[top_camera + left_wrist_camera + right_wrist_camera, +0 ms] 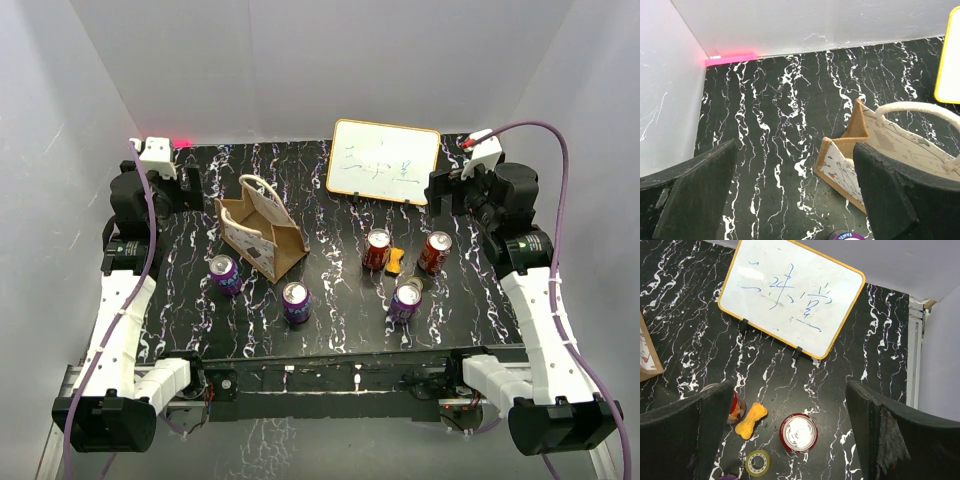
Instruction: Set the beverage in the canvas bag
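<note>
The canvas bag [262, 238] stands upright and open at the left middle of the table, tan with cream loop handles; it also shows in the left wrist view [890, 145]. Several beverage cans stand on the table: purple ones [224, 274] [295, 302] [405, 301] and red ones [377, 250] [435, 252]. My left gripper [797, 200] is open and empty, high at the back left, left of the bag. My right gripper [790, 440] is open and empty, high above a red can [798, 432]. A second red can [735, 407] is partly hidden by my left finger.
A yellow-framed whiteboard [383, 160] stands at the back right. An orange bone-shaped piece [397, 262] and a tape roll [414, 285] lie among the right-hand cans. White walls enclose the table on three sides. A purple can top [847, 235] shows below the bag.
</note>
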Controlling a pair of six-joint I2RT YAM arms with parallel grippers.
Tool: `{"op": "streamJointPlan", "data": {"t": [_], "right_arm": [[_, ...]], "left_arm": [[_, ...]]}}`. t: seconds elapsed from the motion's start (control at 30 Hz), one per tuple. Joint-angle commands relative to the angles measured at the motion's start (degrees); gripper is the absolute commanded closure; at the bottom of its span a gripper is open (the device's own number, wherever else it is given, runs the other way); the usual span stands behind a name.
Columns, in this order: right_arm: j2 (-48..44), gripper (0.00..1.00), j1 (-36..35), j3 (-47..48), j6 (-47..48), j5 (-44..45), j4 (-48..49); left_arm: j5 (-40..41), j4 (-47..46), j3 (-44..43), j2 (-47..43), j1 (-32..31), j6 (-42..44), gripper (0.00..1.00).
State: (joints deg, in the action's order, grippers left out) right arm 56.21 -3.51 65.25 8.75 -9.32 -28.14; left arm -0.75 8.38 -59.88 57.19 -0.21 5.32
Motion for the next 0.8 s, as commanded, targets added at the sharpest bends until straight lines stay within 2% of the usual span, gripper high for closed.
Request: {"op": "streamJointPlan", "data": {"t": [0.0,0.47,0.57,0.77], "right_arm": [[-1.3,0.02,-0.8,-0.2,1.0,1.9,5.1],[-0.6,0.02,-1.1,0.0,1.3,2.7,7.3],[-0.4,0.02,-1.1,0.4,1.4,2.5,7.4],[0.5,0.02,-1.2,1.2,1.7,1.2,7.2]], "left_arm": [[-3.2,-0.3,0.7,-1.6,-0.2,-0.1,0.03],[-8.8,-2.8,3.4,-1.7,-0.4,-0.8,0.03],[-12.1,-0.5,3.2,-1.9,-0.4,-1.2,0.03],[-13.7,7.2,0.6,-2.4,-0.5,-9.1,0.03]]}}
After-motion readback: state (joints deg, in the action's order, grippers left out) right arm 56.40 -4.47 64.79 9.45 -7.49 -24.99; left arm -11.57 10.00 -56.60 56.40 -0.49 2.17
